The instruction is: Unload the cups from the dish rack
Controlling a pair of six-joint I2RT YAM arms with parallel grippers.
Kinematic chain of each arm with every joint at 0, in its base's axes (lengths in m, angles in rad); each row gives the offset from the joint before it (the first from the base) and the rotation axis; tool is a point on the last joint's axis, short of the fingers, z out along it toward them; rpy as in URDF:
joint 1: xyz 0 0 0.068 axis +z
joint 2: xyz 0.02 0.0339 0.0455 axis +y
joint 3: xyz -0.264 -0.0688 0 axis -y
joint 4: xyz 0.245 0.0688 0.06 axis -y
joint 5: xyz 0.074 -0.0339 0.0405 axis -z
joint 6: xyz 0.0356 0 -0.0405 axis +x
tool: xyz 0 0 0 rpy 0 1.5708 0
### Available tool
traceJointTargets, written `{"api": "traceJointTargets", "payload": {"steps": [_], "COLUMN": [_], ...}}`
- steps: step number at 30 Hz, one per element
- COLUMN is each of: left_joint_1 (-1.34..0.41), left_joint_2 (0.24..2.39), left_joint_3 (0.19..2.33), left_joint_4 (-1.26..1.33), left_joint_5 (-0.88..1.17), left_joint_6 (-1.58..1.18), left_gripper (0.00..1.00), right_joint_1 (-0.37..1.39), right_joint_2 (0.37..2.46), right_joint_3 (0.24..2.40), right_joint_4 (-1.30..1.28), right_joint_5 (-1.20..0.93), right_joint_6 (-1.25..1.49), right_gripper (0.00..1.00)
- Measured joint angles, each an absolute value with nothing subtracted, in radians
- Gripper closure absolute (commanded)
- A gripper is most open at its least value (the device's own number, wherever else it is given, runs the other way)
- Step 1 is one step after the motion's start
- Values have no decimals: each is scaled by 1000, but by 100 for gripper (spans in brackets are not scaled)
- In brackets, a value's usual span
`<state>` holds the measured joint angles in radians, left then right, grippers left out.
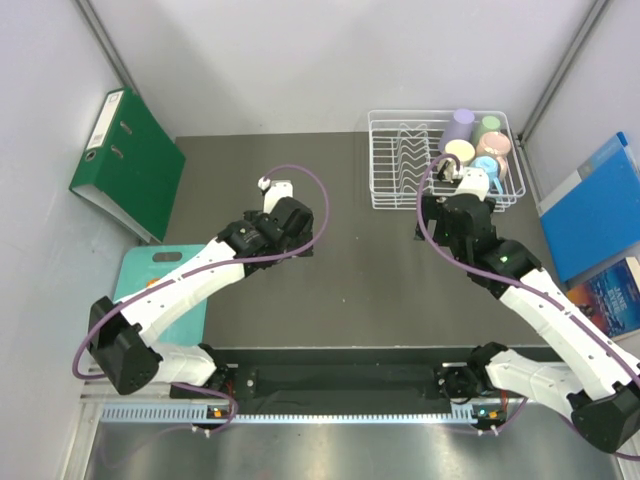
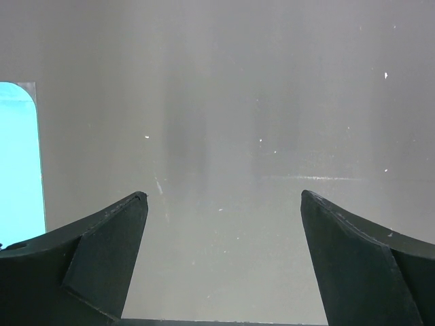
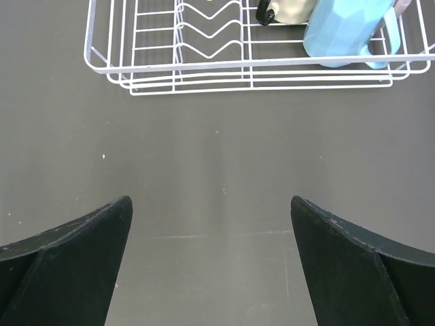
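Observation:
The white wire dish rack [image 1: 400,190] stands at the back right of the dark table. Its right part holds the lavender [image 1: 462,122], mint green [image 1: 489,127], pink [image 1: 495,146], cream-yellow [image 1: 460,152] and light blue [image 1: 487,168] cups. In the right wrist view the rack's front rim [image 3: 204,66] lies ahead, with the light blue handled cup [image 3: 343,34] and the cream-yellow cup [image 3: 292,10] behind it. My right gripper [image 1: 458,182] [image 3: 211,200] is open and empty just in front of the rack. My left gripper [image 1: 274,195] [image 2: 224,197] is open and empty over bare table at mid-left.
A green binder [image 1: 128,160] leans at the back left. A teal cutting board [image 1: 150,275] lies at the left edge and shows in the left wrist view [image 2: 17,156]. Blue folders [image 1: 595,205] and a book [image 1: 610,295] lie at the right. Walls close in on three sides.

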<state>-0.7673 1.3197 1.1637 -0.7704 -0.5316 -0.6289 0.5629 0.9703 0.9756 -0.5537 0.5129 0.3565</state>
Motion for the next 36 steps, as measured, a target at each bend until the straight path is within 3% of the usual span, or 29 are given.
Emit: {"api": "traceJointTargets", "payload": {"steps": [15, 22, 27, 31, 36], "left_joint_1": [-767, -767, -767, -767, -767], "left_joint_2": [1330, 1296, 1252, 1223, 1200], "left_joint_3": [1171, 1173, 1173, 1161, 1123], "left_joint_4": [-828, -866, -873, -875, -876], "left_joint_5": [-539, -530, -519, -507, -508], "left_joint_6": [-660, -670, -688, -704, -715], "left_gripper": [1, 1, 1, 1, 1], "right_joint_1": [556, 491, 347, 195, 97], "right_joint_2": [1108, 1262, 1354, 1471, 1644], "right_joint_3": [1111, 1319, 1438, 1528, 1599], "right_joint_4": [-588, -626, -655, -670, -666], "right_joint_5": [609, 637, 599, 536, 518], "right_joint_6": [337, 405, 432, 429, 385], "right_gripper": [0, 12, 16, 5, 5]}}
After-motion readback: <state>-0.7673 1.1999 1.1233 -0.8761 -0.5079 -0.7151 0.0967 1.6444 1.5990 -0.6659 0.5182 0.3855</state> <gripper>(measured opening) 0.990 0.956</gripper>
